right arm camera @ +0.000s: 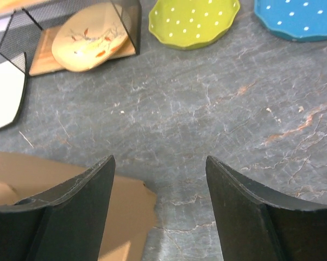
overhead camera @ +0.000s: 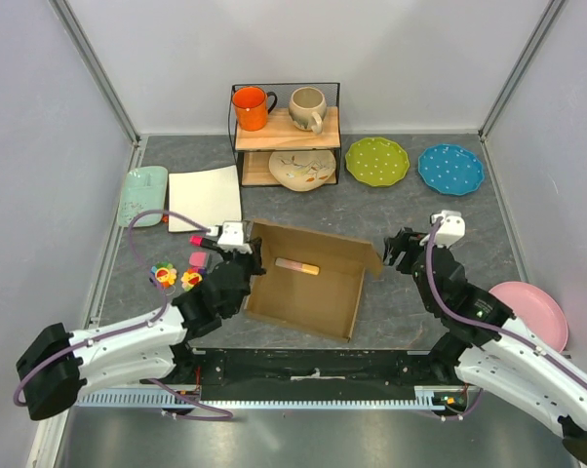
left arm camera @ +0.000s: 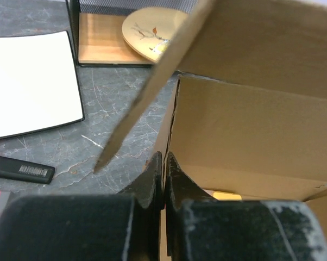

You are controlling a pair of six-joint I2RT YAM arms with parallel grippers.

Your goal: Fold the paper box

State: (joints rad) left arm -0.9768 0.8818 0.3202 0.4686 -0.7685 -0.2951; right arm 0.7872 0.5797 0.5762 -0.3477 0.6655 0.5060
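The brown cardboard paper box (overhead camera: 308, 283) lies open-topped in the middle of the table, its walls partly raised. A small yellow and pink object (overhead camera: 296, 265) lies inside it. My left gripper (overhead camera: 243, 257) is at the box's left wall. In the left wrist view its jaws (left arm camera: 163, 159) are shut on the thin edge of that wall (left arm camera: 250, 125), with a loose flap (left arm camera: 152, 92) slanting above. My right gripper (overhead camera: 396, 250) is open and empty just right of the box's right flap. That flap's corner (right arm camera: 128, 209) shows beside the left finger (right arm camera: 82, 190) in the right wrist view.
A wire rack (overhead camera: 286, 136) with an orange mug, a beige mug and a plate stands at the back. Green (overhead camera: 376, 161) and blue (overhead camera: 450, 169) plates lie to its right, and a pink plate (overhead camera: 532, 310) at the right edge. A white square plate (overhead camera: 205, 198), a mint tray and small toys (overhead camera: 176, 273) lie left.
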